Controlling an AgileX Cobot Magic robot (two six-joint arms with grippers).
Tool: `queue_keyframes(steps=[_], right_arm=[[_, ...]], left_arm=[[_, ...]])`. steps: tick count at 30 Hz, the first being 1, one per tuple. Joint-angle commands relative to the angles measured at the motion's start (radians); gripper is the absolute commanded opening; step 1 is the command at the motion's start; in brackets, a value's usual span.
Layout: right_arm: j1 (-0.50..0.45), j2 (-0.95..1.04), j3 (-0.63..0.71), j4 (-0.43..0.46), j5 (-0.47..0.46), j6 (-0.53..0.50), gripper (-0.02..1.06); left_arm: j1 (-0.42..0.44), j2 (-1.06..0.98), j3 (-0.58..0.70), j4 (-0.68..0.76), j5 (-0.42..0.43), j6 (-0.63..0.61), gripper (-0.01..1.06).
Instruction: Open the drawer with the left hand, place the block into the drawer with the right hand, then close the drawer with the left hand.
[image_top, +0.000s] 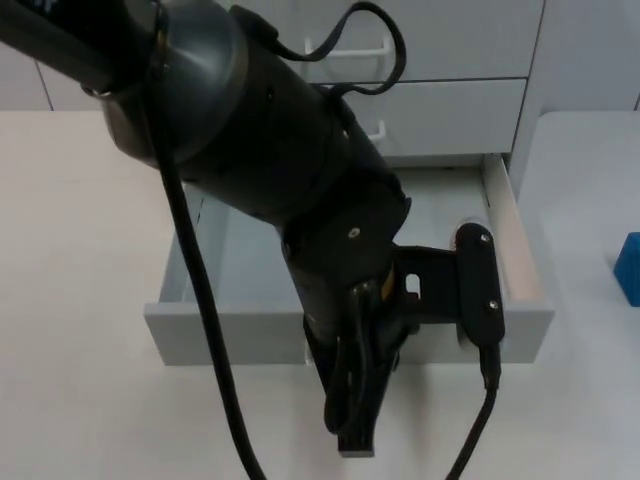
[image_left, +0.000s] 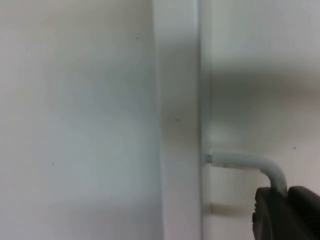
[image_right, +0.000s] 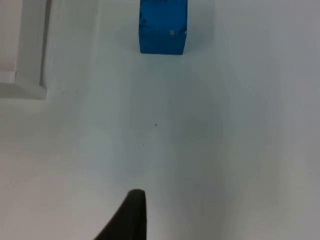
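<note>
Left gripper (image_top: 355, 425) hung low over the surface (image_top: 80, 300), just in front of the pulled-out drawer (image_top: 250, 335), fingers pointing down and toward the near edge. In the left wrist view one dark finger (image_left: 287, 212) sat against the bend of the drawer's white handle (image_left: 245, 164); the fingers were shut, not parted around it. The drawer stood well out of the white cabinet (image_top: 450, 110), its bare floor showing on either side of the left arm.

Right gripper: one black fingertip (image_right: 131, 215) stood over bare surface in the right wrist view. The fingers were open. The right arm appeared to be waiting.

Key relation for the coming move: the blue block (image_right: 163, 26) lay straight ahead of the right fingertip, well apart from it, with nothing between. In the top view the block (image_top: 629, 268) sat on the surface to the right of the drawer, beyond its right side wall, cut by the picture's edge. The right arm was the nearer one; the left arm was at the middle of the drawer's front.

Judgement: opening looked done or nearly so. The block was not yet picked up. The next step would need the right fingers to advance to the block, then carry it leftward over the drawer's side wall.
</note>
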Motion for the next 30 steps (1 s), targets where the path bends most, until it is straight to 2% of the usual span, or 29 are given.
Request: queue_keyframes(steps=[1, 3, 5, 6, 7, 9, 11, 12, 13, 14, 16, 18, 22, 23, 26, 30], right_arm=[[-0.006, -0.002, 0.0, 0.002, -0.001, 0.0, 1.03], [-0.006, -0.002, 0.0, 0.006, -0.002, -0.001, 1.03], [-0.006, -0.002, 0.0, 0.006, -0.003, -0.001, 1.03], [-0.006, -0.002, 0.0, 0.006, -0.003, -0.001, 1.03], [-0.006, -0.002, 0.0, 0.006, -0.003, -0.001, 1.03], [-0.006, -0.002, 0.0, 0.006, -0.003, -0.001, 1.03], [-0.006, -0.002, 0.0, 0.006, -0.003, -0.001, 1.03], [-0.006, -0.002, 0.0, 0.006, -0.003, -0.001, 1.03], [-0.006, -0.002, 0.0, 0.006, -0.003, -0.001, 1.03], [-0.006, -0.002, 0.0, 0.006, -0.003, -0.001, 1.03], [-0.006, -0.002, 0.0, 0.006, -0.003, -0.001, 1.03], [-0.006, -0.002, 0.0, 0.006, -0.003, -0.001, 1.03], [-0.006, -0.002, 0.0, 0.006, -0.006, -0.001, 1.03], [-0.006, -0.002, 0.0, 0.006, -0.006, -0.001, 1.03], [-0.006, -0.002, 0.0, 0.006, -0.006, -0.001, 1.03], [-0.006, -0.002, 0.0, 0.008, -0.005, -0.001, 1.03]], left_arm=[[-0.013, -0.01, 0.006, -0.039, 0.024, 0.01, 0.0], [-0.013, -0.01, 0.006, -0.038, 0.024, 0.01, 0.0], [-0.013, -0.01, 0.006, -0.036, 0.024, 0.01, 0.07], [-0.013, -0.01, 0.006, -0.036, 0.024, 0.01, 0.07], [-0.013, -0.01, 0.006, -0.034, 0.02, 0.01, 0.19], [-0.013, -0.01, 0.006, -0.034, 0.02, 0.01, 0.33], [-0.013, -0.015, 0.006, -0.034, 0.022, 0.01, 0.58], [-0.013, -0.017, 0.006, -0.034, 0.025, 0.01, 0.66], [-0.013, -0.017, 0.006, -0.034, 0.025, 0.01, 0.66], [-0.013, -0.025, 0.006, -0.037, 0.029, 0.01, 0.71], [-0.013, -0.046, 0.006, -0.053, 0.04, 0.01, 0.77], [-0.013, -0.062, 0.006, -0.064, 0.053, 0.01, 0.77], [-0.013, -0.133, 0.006, -0.142, 0.161, 0.029, 0.77], [-0.013, -0.133, 0.006, -0.142, 0.161, 0.029, 0.77], [-0.013, -0.19, 0.006, -0.226, 0.209, 0.052, 0.77], [-0.013, -0.24, 0.006, -0.345, 0.221, 0.096, 0.77]])
